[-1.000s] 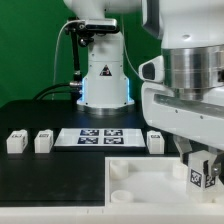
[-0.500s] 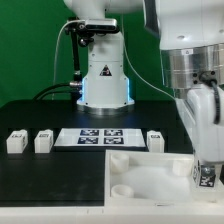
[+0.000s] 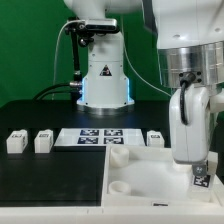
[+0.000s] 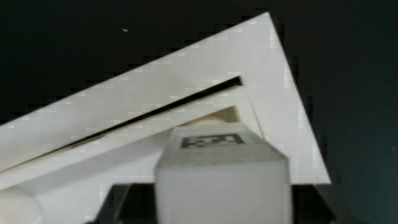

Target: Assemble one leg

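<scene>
My gripper (image 3: 200,176) is shut on a leg (image 3: 200,183), a small white block whose black-and-white tag faces the exterior camera. It holds the leg upright over the near corner of the large white square tray-like piece (image 3: 140,172), at the exterior view's right. In the wrist view the leg (image 4: 221,165) fills the gap between the dark fingers (image 4: 135,196) of the gripper (image 4: 222,205), and that piece's corner (image 4: 240,80) lies beneath it. I cannot tell whether the leg touches the piece. Three more legs lie on the table (image 3: 16,142), (image 3: 43,142), (image 3: 155,139).
The marker board (image 3: 95,137) lies flat between the loose legs. The robot's base (image 3: 103,80) stands behind it on the black table (image 3: 55,175). The arm's bulk covers the exterior view's upper right.
The gripper has turned with the leg, over the tray-like piece's near corner. More of the arm's wrist now stands upright in view. The tray-like piece looks shifted slightly away.
</scene>
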Tool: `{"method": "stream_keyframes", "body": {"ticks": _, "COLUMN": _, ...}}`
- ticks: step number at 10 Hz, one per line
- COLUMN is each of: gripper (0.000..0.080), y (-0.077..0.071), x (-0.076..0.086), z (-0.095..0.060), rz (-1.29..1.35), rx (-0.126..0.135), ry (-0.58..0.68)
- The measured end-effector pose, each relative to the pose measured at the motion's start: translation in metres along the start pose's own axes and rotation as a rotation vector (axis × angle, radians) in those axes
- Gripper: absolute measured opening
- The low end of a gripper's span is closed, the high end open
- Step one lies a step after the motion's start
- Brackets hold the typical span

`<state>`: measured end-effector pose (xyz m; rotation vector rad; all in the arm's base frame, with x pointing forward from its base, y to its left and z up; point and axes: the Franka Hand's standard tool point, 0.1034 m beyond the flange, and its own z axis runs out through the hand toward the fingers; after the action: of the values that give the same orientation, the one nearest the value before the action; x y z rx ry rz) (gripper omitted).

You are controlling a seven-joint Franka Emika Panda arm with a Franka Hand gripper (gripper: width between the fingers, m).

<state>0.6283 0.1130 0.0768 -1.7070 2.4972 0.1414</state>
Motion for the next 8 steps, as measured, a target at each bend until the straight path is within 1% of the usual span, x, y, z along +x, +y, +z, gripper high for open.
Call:
{"method": "stream_keyframes", "body": {"ticks": 1, "gripper": 0.03, "y": 0.001, "x": 0.0, "z": 0.001, "rz": -0.019, "rx": -0.002, "ry": 0.0}}
{"method": "stream_keyframes", "body": {"ticks": 2, "gripper": 0.0343, "y": 0.002, "x": 0.0, "z": 0.002, "rz": -0.02, "rx": -0.003, "ry": 0.0}}
{"method": "stream_keyframes", "body": {"ticks": 3, "gripper": 0.0533, "y": 0.002, "x": -0.002, "z": 0.002, "rz": -0.024, "rx": -0.003, "ry": -0.001}}
{"method": "stream_keyframes", "body": {"ticks": 4, "gripper": 0.0613, "y": 0.007, "x": -0.006, "z": 0.001, "rz": -0.032, "rx": 0.002, "ry": -0.004}}
{"method": "stream_keyframes", "body": {"ticks": 5, "gripper": 0.0613, "y": 0.017, "x": -0.011, "z": -0.002, "rz": -0.043, "rx": -0.003, "ry": -0.007}}
{"method": "stream_keyframes", "body": {"ticks": 6, "gripper": 0.0643, "y": 0.028, "x": -0.017, "z": -0.007, "rz": -0.053, "rx": -0.008, "ry": -0.011}}
{"method": "stream_keyframes", "body": {"ticks": 7, "gripper": 0.0643, "y": 0.033, "x": -0.019, "z": -0.01, "rz": -0.065, "rx": -0.011, "ry": -0.013}}
{"method": "stream_keyframes", "body": {"ticks": 8, "gripper": 0.0648, "y": 0.032, "x": -0.018, "z": -0.008, "rz": -0.067, "rx": -0.012, "ry": -0.011}}
